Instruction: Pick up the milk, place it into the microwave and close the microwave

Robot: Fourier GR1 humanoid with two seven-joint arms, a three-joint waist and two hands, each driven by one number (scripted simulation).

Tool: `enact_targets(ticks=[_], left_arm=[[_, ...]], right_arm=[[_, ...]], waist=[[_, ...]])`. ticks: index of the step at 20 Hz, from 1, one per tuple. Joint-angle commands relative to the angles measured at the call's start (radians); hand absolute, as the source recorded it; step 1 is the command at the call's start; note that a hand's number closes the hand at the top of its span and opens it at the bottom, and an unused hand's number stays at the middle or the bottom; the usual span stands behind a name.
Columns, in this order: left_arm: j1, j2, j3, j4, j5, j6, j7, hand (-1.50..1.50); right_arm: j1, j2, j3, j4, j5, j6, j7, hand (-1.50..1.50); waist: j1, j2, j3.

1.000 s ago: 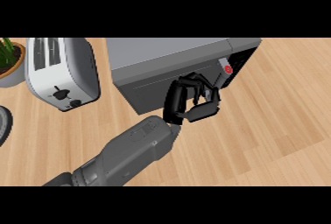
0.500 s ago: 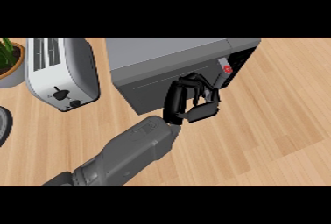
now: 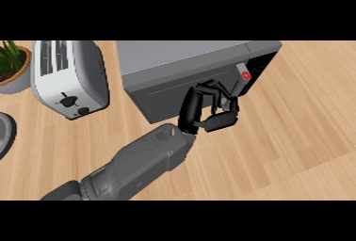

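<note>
The grey microwave [image 3: 182,55] stands at the back centre with its dark door [image 3: 163,96] flush against the body. A red button [image 3: 245,76] marks its panel at the right. My left hand [image 3: 198,109] comes in from the lower left and sits in front of the door's right end, just left of the panel. Its fingers are curled with the thumb tucked below, and the lower end of the grey door handle shows inside them. The milk shows nowhere in the view. My right hand is out of view.
A white toaster [image 3: 71,77] stands left of the microwave. A potted plant [image 3: 12,63] is in the far-left corner, and a grey round rim [image 3: 4,134] pokes in at the left edge. Wooden counter [image 3: 292,127] stretches to the right and front.
</note>
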Motion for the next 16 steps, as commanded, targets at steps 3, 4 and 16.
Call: enact_targets(ticks=[3,4,16], left_arm=[[-0.020,0.001,0.043,0.168,0.042,0.051,0.051,1.50],[-0.015,0.001,0.045,0.172,0.056,0.052,0.066,1.50],[0.028,0.001,0.024,0.185,0.135,0.036,0.055,-1.50]], right_arm=[[0.004,-0.018,-0.016,-0.009,-0.034,0.007,0.005,-1.50],[0.014,-0.021,-0.019,-0.012,-0.037,0.009,0.007,-1.50],[0.068,-0.058,-0.074,-0.052,-0.079,-0.018,0.029,-1.50]], waist=[[0.024,0.011,-0.004],[0.025,0.009,-0.004],[0.068,-0.001,-0.007]])
